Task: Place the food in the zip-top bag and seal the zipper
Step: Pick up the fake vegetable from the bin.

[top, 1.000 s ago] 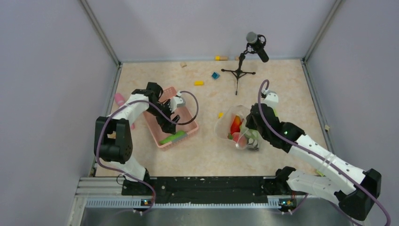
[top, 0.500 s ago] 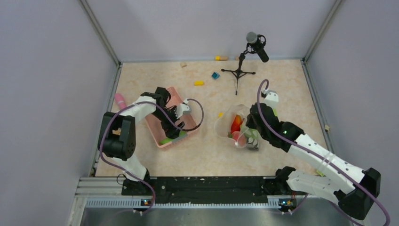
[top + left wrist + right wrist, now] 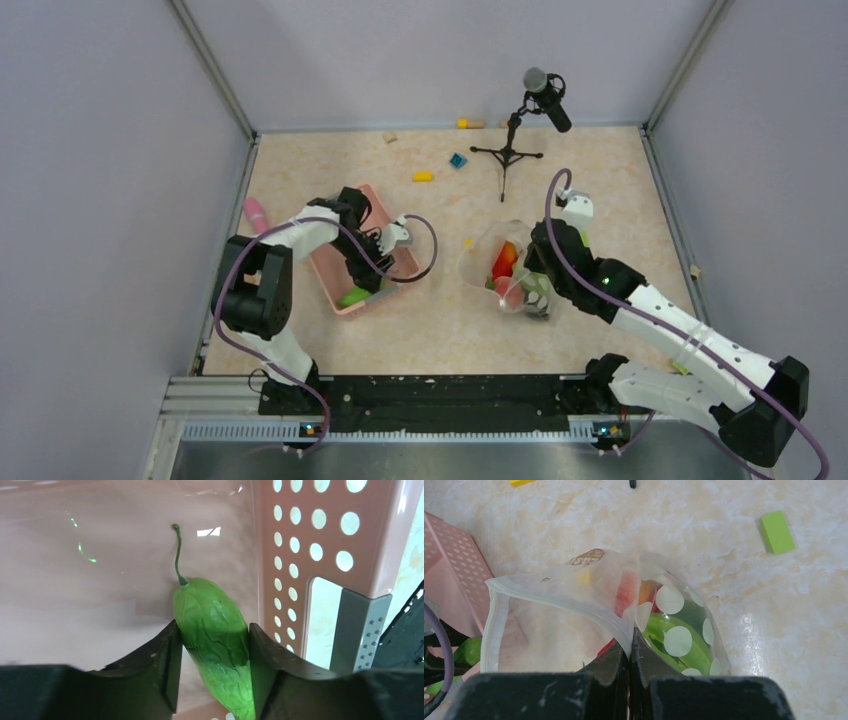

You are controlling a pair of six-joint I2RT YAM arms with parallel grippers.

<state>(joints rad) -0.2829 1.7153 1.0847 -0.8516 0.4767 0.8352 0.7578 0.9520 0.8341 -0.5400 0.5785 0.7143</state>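
A long green cucumber (image 3: 210,605) with a thin stem lies in the pink basket (image 3: 295,555), close to its perforated wall. My left gripper (image 3: 212,635) is shut on it, with both fingers pressed against its sides. From above, this gripper (image 3: 362,283) is low in the basket's near end, over the cucumber (image 3: 352,297). My right gripper (image 3: 630,642) is shut on the mouth edge of the dotted zip-top bag (image 3: 574,595) and holds it open. The whitish zipper (image 3: 491,625) curves round the mouth. A green pepper (image 3: 674,640) and red food (image 3: 502,262) lie inside.
A microphone on a tripod (image 3: 508,150) stands at the back. A yellow block (image 3: 423,177), a blue block (image 3: 458,160) and a small yellow piece (image 3: 468,243) lie on the table. A pink stick (image 3: 255,212) lies left of the basket (image 3: 372,192). A green block (image 3: 777,531) lies beyond the bag.
My left gripper has moved toward the basket's near end, gone down over the cucumber and closed on it. The right arm and the bag have stayed put.
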